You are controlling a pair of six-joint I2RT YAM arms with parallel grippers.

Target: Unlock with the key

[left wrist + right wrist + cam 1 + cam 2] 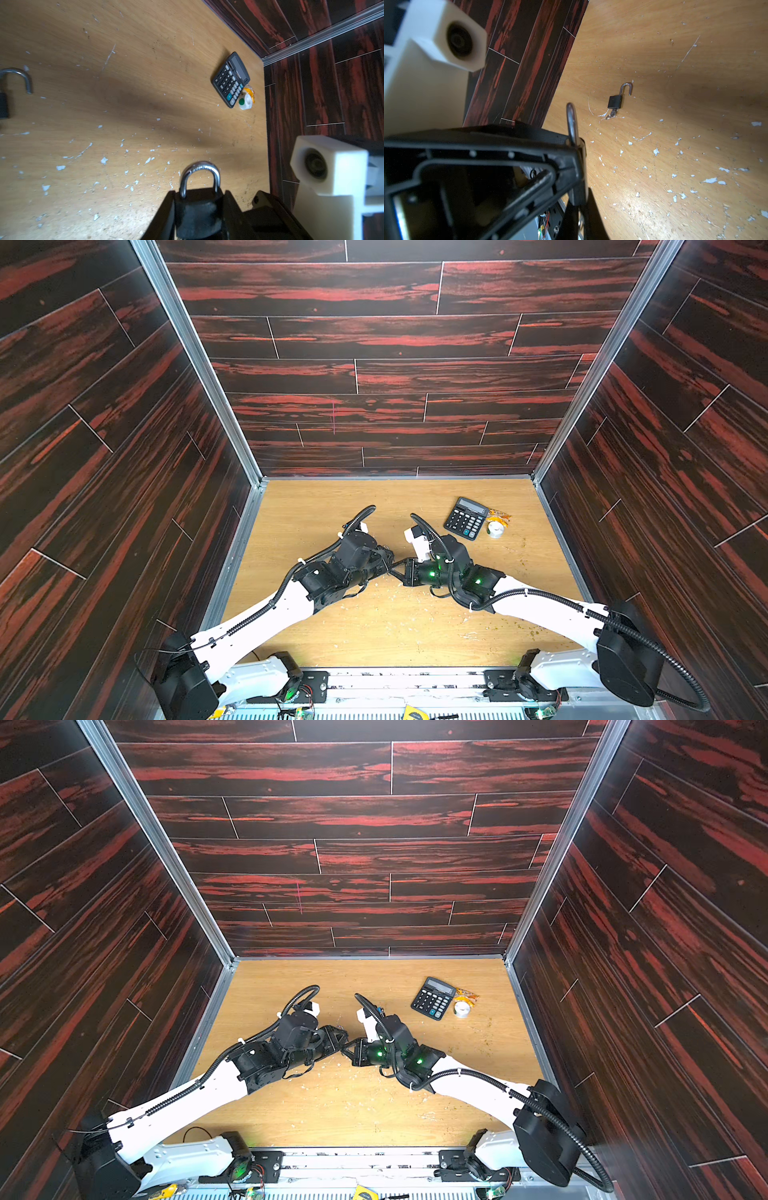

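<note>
Centrally, low in the left wrist frame, the left gripper (199,198) clamps the padlock (197,214), shackle up-frame; the right gripper (397,566), pinched closed, meets it from the right, key hidden.

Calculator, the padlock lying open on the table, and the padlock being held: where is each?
calculator (229,84): left wrist view, on its keypad.
open padlock (614,101): right wrist view, on its black body.
held padlock (198,205): left wrist view, on its black body.
</note>
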